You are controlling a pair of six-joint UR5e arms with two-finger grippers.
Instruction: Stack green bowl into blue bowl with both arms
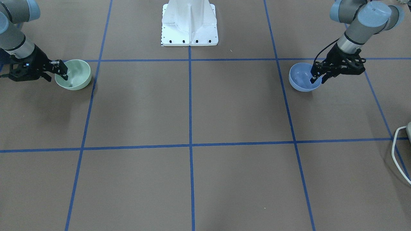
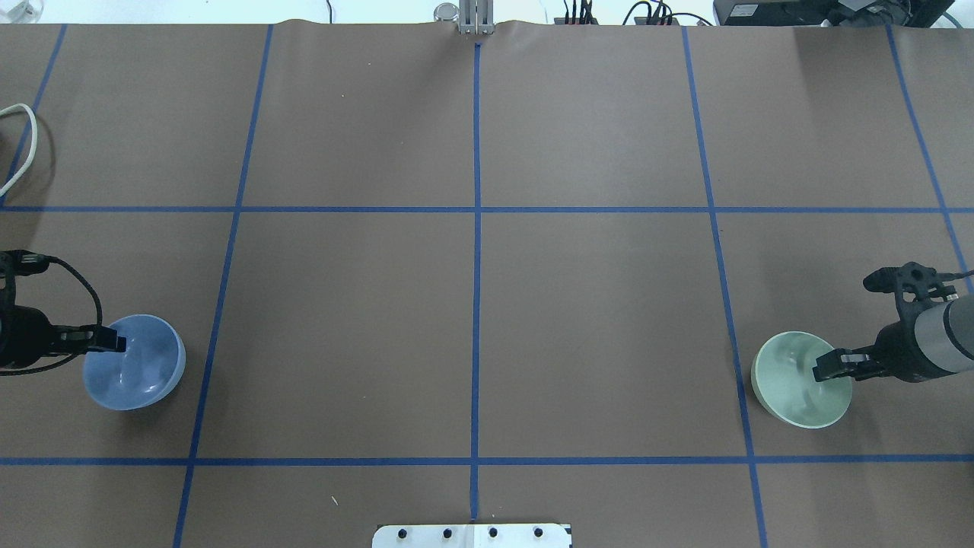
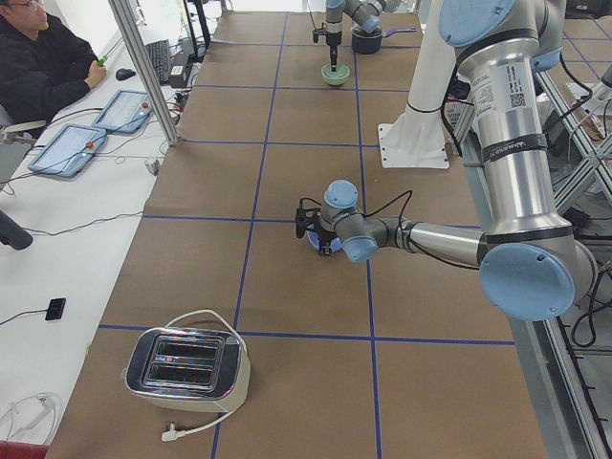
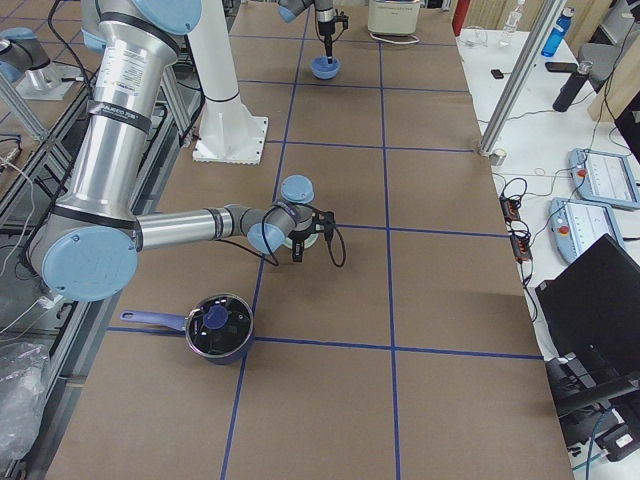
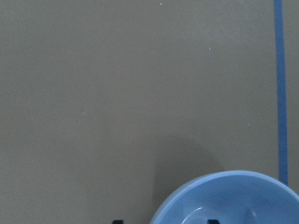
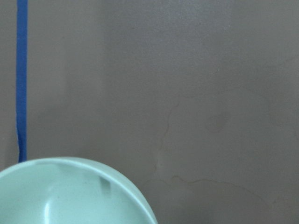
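The green bowl [image 1: 75, 74] sits upright on the brown table at the robot's right end and also shows in the overhead view [image 2: 795, 380]. My right gripper [image 1: 57, 78] reaches down from above. It stands open astride the bowl's outer rim, one finger inside and one outside. The blue bowl [image 1: 303, 77] sits at the robot's left end and also shows in the overhead view [image 2: 141, 365]. My left gripper [image 1: 318, 80] is open astride its outer rim in the same way. The left wrist view shows the blue bowl [image 5: 233, 200] with a fingertip on either side of its rim. The two bowls are far apart.
The white base pedestal [image 1: 189, 22] stands at the middle of the robot's edge. A toaster [image 3: 186, 368] with a white cable [image 1: 398, 154] sits beyond the blue bowl. A lidded blue pot [image 4: 215, 328] sits beyond the green bowl. An operator [image 3: 38, 57] sits at the side desk.
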